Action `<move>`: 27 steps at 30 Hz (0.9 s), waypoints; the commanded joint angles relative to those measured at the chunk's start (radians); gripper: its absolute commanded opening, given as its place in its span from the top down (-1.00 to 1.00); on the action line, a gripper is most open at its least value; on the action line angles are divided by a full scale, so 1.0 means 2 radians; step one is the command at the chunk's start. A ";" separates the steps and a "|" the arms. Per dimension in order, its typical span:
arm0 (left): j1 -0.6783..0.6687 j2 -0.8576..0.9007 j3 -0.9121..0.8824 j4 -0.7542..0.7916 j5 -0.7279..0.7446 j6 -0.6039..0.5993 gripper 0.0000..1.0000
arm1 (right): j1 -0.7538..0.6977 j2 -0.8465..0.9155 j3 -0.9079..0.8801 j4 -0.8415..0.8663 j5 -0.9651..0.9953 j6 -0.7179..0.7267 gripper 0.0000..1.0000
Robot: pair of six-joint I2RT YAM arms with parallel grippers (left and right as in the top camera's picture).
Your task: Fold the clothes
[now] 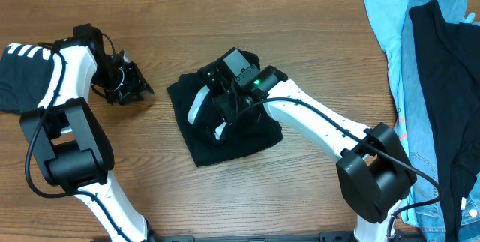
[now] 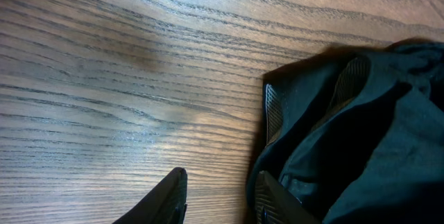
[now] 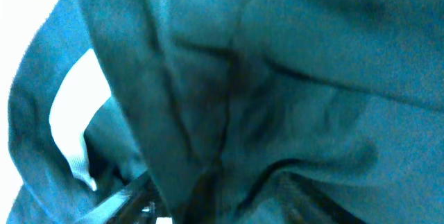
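Lying rumpled on table (image 1: 300, 40), black tee (image 1: 240, 143), roughly square, right pincer (image 1: 217, 101) above

Tee (image 1: 238, 143) (image 1: 210, 118) lies mid-counter (image 1: 300, 32), with the right pincer above its middle and the right arm reaching in from the near-right corner. Left pincer (image 1: 136, 87) sits over bare counter just left of the tee, near its edge but apart from it. Further left, a second garment (image 1: 16, 85) lies at the counter's left edge, partly under the left arm. Pile (image 1: 427, 85) of clothes runs back to front along the right edge, layers overlapping, well apart from the tee.
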 commanded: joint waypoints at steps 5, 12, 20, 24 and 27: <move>0.005 0.006 0.009 0.001 -0.002 0.010 0.26 | 0.011 0.006 0.026 0.054 -0.114 -0.030 0.89; 0.005 0.006 0.009 -0.001 -0.002 0.009 0.27 | 0.052 0.073 0.033 0.094 -0.134 -0.038 0.41; 0.005 0.006 0.009 -0.005 -0.002 0.009 0.28 | 0.049 0.098 0.040 0.167 -0.160 -0.038 -0.58; 0.005 0.006 0.009 -0.006 -0.002 0.010 0.27 | 0.018 0.006 0.085 0.109 -0.207 -0.031 -0.63; 0.005 0.006 0.009 -0.005 -0.002 0.010 0.27 | -0.040 -0.068 0.085 0.109 -0.131 0.074 -0.64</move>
